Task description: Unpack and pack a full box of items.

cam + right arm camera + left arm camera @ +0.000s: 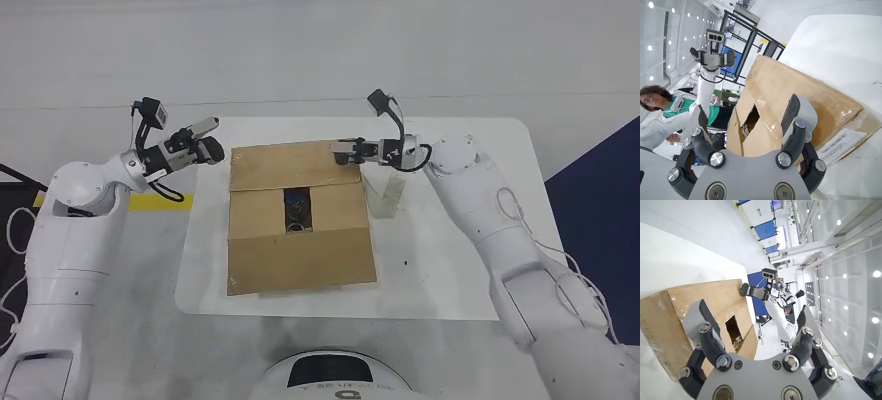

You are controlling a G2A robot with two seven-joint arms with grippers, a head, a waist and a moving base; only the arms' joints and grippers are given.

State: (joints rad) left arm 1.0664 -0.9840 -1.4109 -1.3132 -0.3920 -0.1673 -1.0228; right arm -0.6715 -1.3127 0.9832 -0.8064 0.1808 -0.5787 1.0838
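The left gripper point(210, 137) point(753, 306) hangs over the far left part of the table point(450, 270), just left of the box's far left corner, with a small gap between them in the top view. Its two fingers point(704, 311) are spread wide apart and hold nothing.

The cardboard box point(270, 215) point(668, 317) point(781, 81) sits in the middle of the white table. Its top flaps are folded down flat. A rectangular hole point(298, 210) point(733, 328) point(751, 115) is cut or torn in the middle of the top, and something dark shows inside it from above. At the hole's edge there is crumpled brown material. The right side of the box carries a white label point(840, 144).

The right gripper point(342, 152) point(747, 102) is at the box's far right corner, over the edge of the top. Its fingers point(791, 109) are spread wide too, with nothing between them. Both fingers lie over the box top, one nearly above the other. I cannot tell whether it touches the cardboard.

Just right of the box, on the table below the right arm, stands a pale see-through thing point(385, 195). It is too faint to say what it is.
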